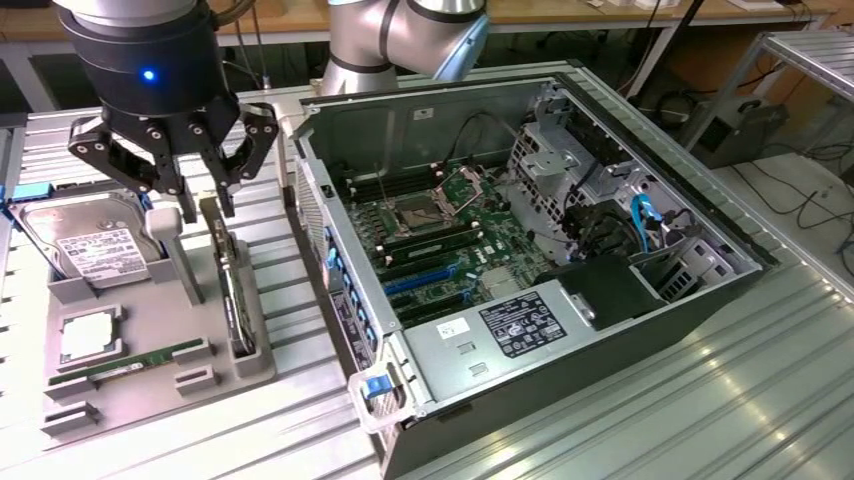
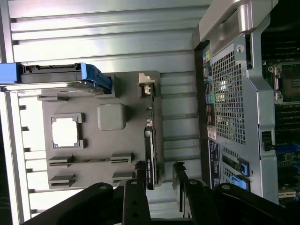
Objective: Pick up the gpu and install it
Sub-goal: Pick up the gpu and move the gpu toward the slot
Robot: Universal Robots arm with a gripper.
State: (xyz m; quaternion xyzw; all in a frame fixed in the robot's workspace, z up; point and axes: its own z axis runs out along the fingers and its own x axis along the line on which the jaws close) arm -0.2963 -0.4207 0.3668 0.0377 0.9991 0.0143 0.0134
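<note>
The gpu [image 1: 238, 300] is a slim dark card standing on edge in a slot of the grey holder tray [image 1: 160, 385], at the tray's side nearest the computer. My gripper [image 1: 198, 195] hangs just above the card's far end, open and holding nothing. In the wrist view the gpu [image 2: 150, 157] is a narrow dark strip running toward my gripper [image 2: 160, 169]. Its near end lies between the two black fingers, closer to one fingertip [image 2: 140, 168] than the other. The open computer case [image 1: 534, 250] lies to the exterior view's right, with blue expansion slots [image 1: 420, 282] on its motherboard.
The tray also carries a silver hard drive [image 1: 87, 250] in a blue-edged cradle, a processor chip [image 1: 87, 335] and a green memory stick [image 1: 134, 362]. The case's rear wall [image 2: 225, 93] stands close beside the tray. Ribbed metal table [image 1: 721, 400] surrounds everything.
</note>
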